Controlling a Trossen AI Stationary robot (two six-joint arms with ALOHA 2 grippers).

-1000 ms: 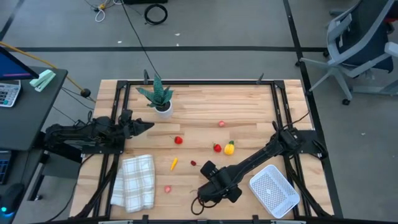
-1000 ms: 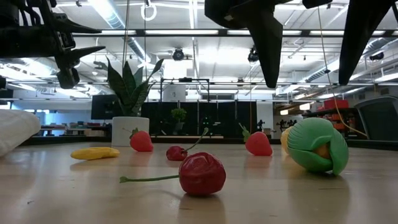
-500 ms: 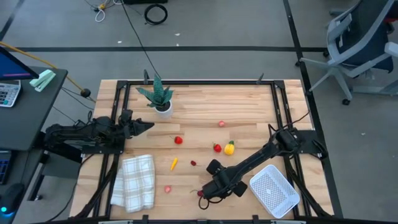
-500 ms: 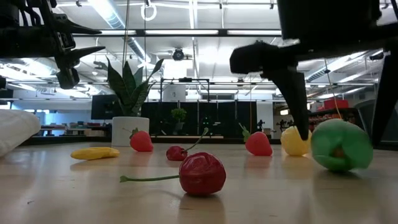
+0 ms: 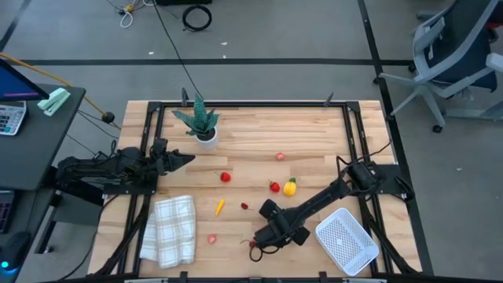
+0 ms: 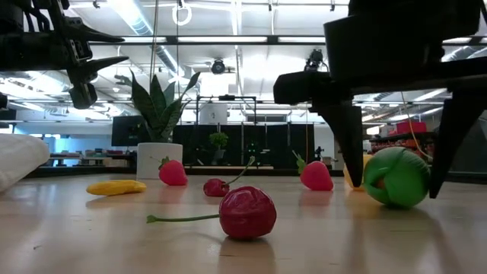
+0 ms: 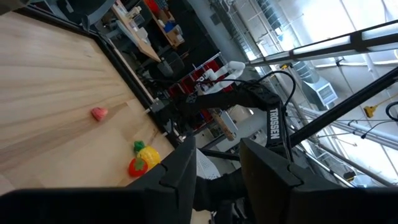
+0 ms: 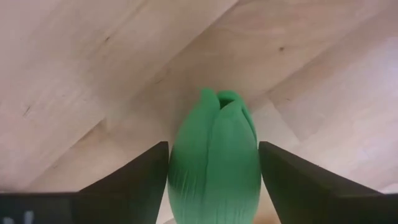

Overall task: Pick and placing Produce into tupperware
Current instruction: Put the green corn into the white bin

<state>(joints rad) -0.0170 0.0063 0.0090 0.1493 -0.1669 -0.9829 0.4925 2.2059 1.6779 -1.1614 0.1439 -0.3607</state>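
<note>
1. Unmoved since a second ago, the left claw hovers over the surface's left edge, jaws slightly parted and empty.
2. Meanwhile the right claw has dropped from above the green oblong produce to straddle it on the surface's front, fingers on both flanks; contact is unclear, so pickup looks imminent.
3. Its arm stretches diagonally, low, just left of the tupperware.

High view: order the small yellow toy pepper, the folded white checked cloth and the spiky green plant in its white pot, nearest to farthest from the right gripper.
From the right gripper:
1. Small yellow toy pepper, mid-table, nearest.
2. Folded white checked cloth, left front.
3. Spiky green plant in its white pot, far left corner, farthest.
</note>
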